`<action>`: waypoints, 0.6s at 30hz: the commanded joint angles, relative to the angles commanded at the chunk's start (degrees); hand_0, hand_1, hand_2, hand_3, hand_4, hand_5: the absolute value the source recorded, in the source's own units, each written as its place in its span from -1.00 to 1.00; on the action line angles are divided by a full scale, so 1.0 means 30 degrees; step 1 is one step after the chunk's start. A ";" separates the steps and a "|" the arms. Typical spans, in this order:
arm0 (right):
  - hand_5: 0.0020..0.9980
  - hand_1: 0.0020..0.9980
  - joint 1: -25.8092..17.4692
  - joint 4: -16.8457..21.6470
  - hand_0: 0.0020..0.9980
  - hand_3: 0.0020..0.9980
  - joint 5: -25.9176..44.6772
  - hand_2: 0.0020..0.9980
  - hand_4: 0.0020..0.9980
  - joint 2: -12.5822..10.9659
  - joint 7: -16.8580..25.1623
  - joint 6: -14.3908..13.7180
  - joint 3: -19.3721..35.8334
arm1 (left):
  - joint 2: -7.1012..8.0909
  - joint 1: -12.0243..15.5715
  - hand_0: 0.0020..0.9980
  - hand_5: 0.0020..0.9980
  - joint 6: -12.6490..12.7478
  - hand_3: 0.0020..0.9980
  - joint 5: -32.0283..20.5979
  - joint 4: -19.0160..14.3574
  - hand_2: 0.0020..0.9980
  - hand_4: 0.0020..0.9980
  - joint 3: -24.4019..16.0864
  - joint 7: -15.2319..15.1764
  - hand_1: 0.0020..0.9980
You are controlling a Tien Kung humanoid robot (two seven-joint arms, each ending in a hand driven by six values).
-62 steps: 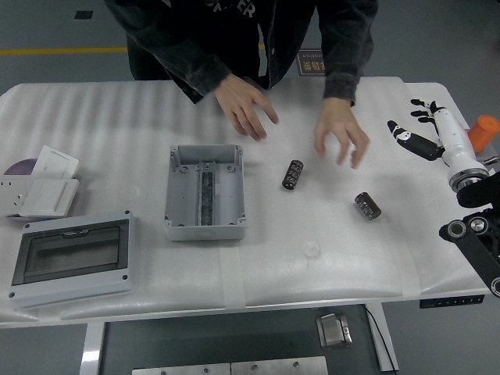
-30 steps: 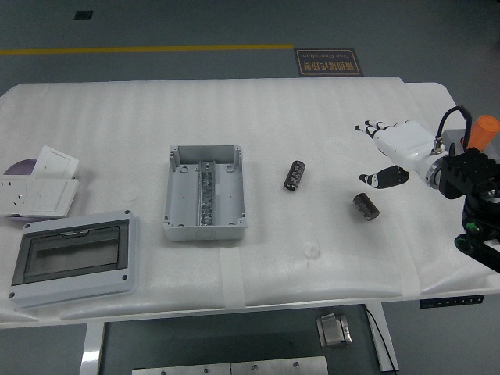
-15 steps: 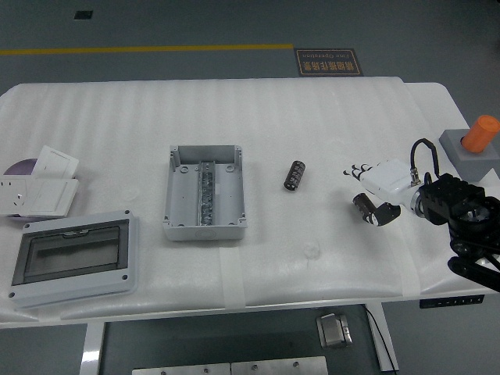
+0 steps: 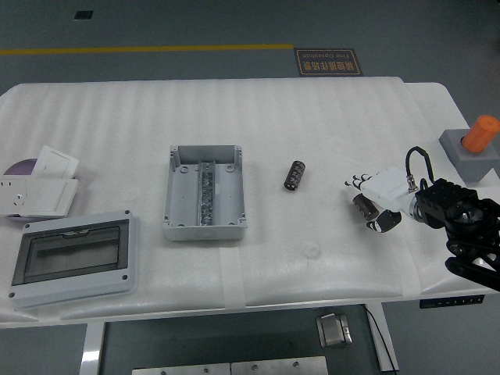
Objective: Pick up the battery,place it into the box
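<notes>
Since half a second ago the right hand (image 4: pixel 373 201) has been lowered and drawn slightly nearer, so that it now lies directly over the nearer battery (image 4: pixel 362 206), with the white fingers curled above it and the dark thumb below. Contact appears to be made, but whether a firm grip has been closed cannot be told. The battery's long axis is judged to run diagonally, from far-left to near-right. A second battery (image 4: pixel 293 175) is left untouched between the hand and the open grey box (image 4: pixel 205 192), which lies well to the left. The left hand is not seen.
</notes>
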 joint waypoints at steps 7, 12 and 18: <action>-0.57 0.19 0.0118 -0.0415 -0.10 1.00 -0.0383 0.97 0.37 0.0012 0.0416 -0.0622 -0.0205 | 0.0005 -0.0012 0.34 -0.12 0.0058 0.17 0.0004 0.0000 0.12 0.27 -0.0009 -0.0085 0.37; -0.75 0.12 0.0095 -0.0621 -0.15 0.82 -0.0458 0.67 -0.15 -0.0015 0.0622 -0.0955 -0.0383 | -0.0005 -0.0009 0.34 -0.13 0.0082 0.17 -0.0133 0.0000 0.12 0.25 0.0107 -0.0157 0.37; -0.83 0.10 0.0047 -0.0845 -0.17 0.58 -0.0349 0.47 -0.38 0.0075 0.0828 -0.1287 -0.0756 | 0.0013 -0.0054 0.34 -0.13 0.0105 0.17 -0.0236 0.0000 0.12 0.23 0.0252 -0.0259 0.37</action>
